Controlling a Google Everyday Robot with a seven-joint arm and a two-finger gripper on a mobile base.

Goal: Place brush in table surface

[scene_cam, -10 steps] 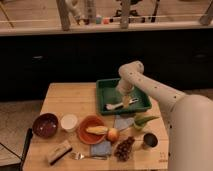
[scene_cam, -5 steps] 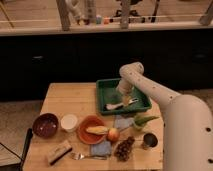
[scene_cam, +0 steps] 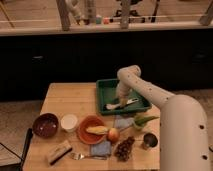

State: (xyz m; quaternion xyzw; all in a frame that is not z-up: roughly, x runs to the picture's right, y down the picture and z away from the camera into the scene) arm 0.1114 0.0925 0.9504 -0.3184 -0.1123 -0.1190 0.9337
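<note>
The whitish brush (scene_cam: 114, 105) lies in the dark green tray (scene_cam: 103, 86) at the back right of the wooden table surface (scene_cam: 70, 95). Its pale head points left and its handle runs right and slightly back. The white arm reaches down from the right into the tray. Its gripper (scene_cam: 121, 98) hangs right over the middle of the brush, at or just above the handle. Whether it touches the brush cannot be told.
In front of the tray stand a dark bowl (scene_cam: 45, 125), a white cup (scene_cam: 69, 122), an orange plate with corn (scene_cam: 92, 131), an apple (scene_cam: 113, 134), a wooden scrubber (scene_cam: 58, 151), a fork (scene_cam: 80, 156), a blue cloth (scene_cam: 102, 148), grapes (scene_cam: 124, 148) and a metal cup (scene_cam: 149, 141).
The arm and gripper have come down over the brush in the tray. The brush lies in the same spot.
</note>
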